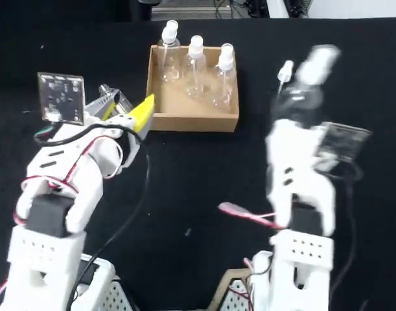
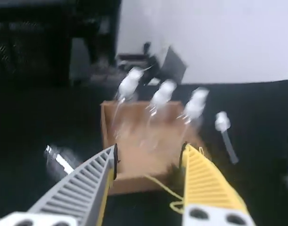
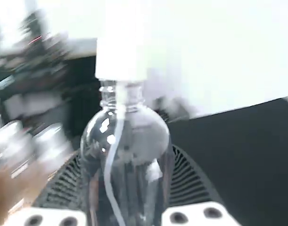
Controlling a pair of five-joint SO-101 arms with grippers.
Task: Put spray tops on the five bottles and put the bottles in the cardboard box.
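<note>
Right gripper [image 3: 127, 188] pinching capped bottle [image 3: 125, 150] by body, upright, raised above table on right arm's side of box [image 1: 191, 121]. Three capped bottles [image 1: 195, 68] standing inside along back wall. Best carried level, lowered into free front space — no bumping the standing three. Release only once base rests. Left gripper [image 2: 150, 153] spread, near box's front corner — probably clear. Loose top [image 1: 285, 71] lying near box.

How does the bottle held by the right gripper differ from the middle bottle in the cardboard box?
The held bottle is clamped in the right gripper, outside the cardboard box; the middle bottle stands free inside it. Both are clear with white spray tops.
</note>
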